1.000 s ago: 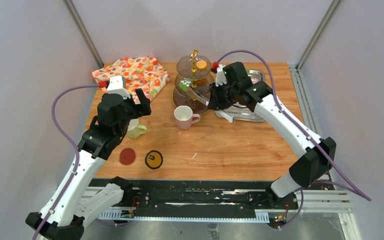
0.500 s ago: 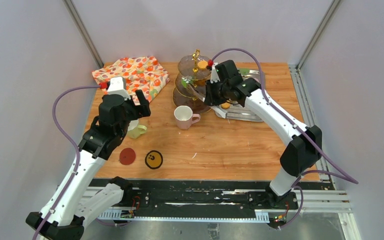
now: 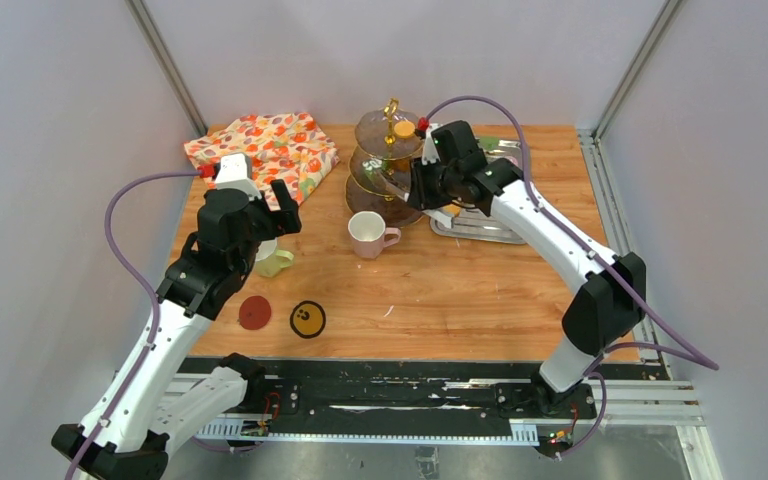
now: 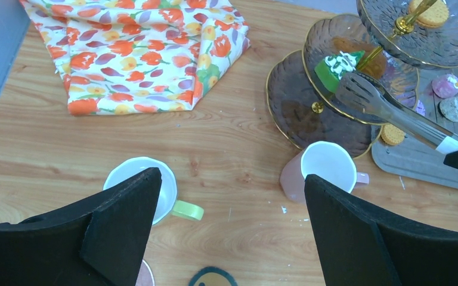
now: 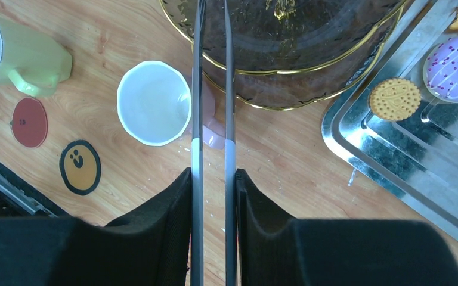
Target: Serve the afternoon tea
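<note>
There's the right gripper [image 5: 213, 179] clamped on the tongs [image 4: 393, 113], blades narrow, long axis pointing into the stand [image 4: 292, 89]; green cake [image 4: 337, 64] sits just beyond their tip, right arm nearest

Stand [image 3: 388, 165]: brown glass, three tiers, upright.
Green cake [image 4: 338, 64]: middle tier.
Biscuit [image 4: 429, 13]: top tier.
Pink mug [image 5: 154, 102]: upright, before stand.
Green mug [image 5: 30, 59]: upright, left.

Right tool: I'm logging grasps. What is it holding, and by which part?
The right tool grips the metal tongs by their handle end; the left tool is open, holding nothing.
</note>
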